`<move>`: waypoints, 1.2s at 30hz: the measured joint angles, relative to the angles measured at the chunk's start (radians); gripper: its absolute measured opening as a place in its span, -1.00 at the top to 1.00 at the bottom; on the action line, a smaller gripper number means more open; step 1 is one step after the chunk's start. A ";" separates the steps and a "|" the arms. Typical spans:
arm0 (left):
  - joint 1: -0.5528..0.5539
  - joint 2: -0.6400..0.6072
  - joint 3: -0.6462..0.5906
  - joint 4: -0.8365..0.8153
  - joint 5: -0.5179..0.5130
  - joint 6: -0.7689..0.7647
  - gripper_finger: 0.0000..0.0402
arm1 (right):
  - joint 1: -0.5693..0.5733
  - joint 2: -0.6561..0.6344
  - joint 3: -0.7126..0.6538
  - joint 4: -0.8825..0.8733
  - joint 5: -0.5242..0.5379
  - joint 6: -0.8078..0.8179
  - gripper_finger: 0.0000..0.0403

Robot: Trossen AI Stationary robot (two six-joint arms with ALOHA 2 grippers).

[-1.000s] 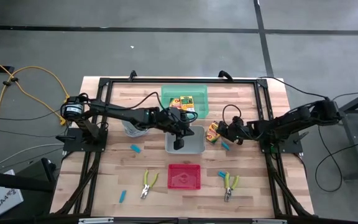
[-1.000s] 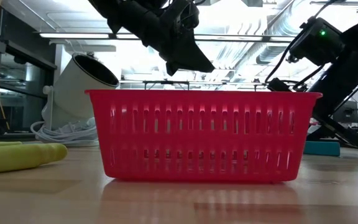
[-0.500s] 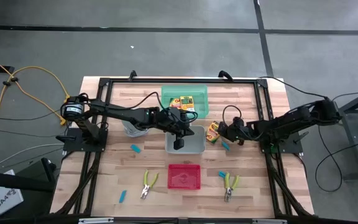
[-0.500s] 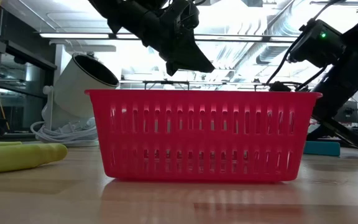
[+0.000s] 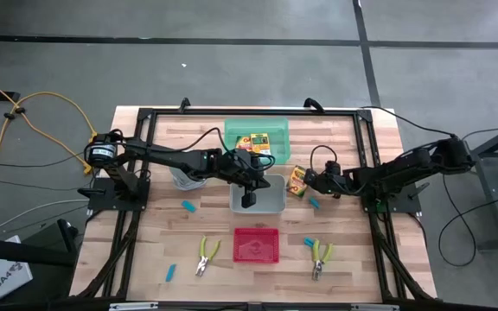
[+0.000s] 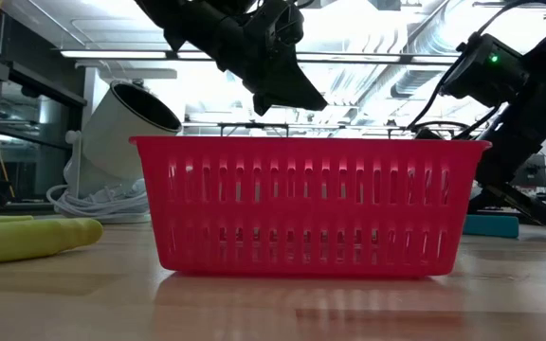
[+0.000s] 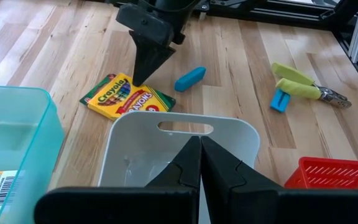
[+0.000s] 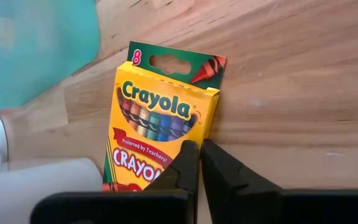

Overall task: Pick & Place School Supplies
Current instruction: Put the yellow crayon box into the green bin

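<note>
A yellow crayon box (image 5: pixel 297 180) lies flat on the table, right of the grey tray (image 5: pixel 271 204). My right gripper (image 5: pixel 309 181) is shut, its tips at the box's edge. My left gripper (image 5: pixel 246 197) hangs shut and empty over the grey tray (image 7: pixel 185 121). Another crayon box (image 5: pixel 258 143) lies in the green tray (image 5: pixel 277 131). Two pliers (image 5: pixel 204 257) (image 5: pixel 320 257) and several light-blue pieces (image 5: pixel 188 206) (image 5: pixel 314 203) (image 5: pixel 170 272) lie loose on the wood. My right gripper comes down at a slant from the table's right side. Its shut fingertips (image 8: pixel 190 152) meet the crayon box at one long edge (image 8: pixel 209 127), near the end away from the hang tab. The box lies flat on the table. Whether anything is pinched between the fingers I cannot tell.
The red tray (image 5: pixel 256 244) stands near the front edge, between the two pliers. A white cup-like thing with a cord (image 5: pixel 184 177) lies left of the grey tray. A black frame (image 5: pixel 366 117) runs around the table top.
My right gripper has shut beside the crayon box and has drawn a little toward the table's right edge, so more of the box shows from above. The box stays flat on the table.
</note>
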 joint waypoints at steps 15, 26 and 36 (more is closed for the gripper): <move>-0.013 0.000 0.000 0.000 0.000 0.000 1.00 | 0.000 -0.046 -0.002 0.004 -0.003 -0.060 0.98; -0.014 0.000 0.000 0.000 0.000 0.000 1.00 | 0.000 -0.168 -0.004 -0.037 0.040 -0.110 0.99; -0.014 0.000 0.000 0.000 0.000 -0.005 1.00 | 0.000 -0.290 -0.002 -0.036 0.080 -0.164 0.99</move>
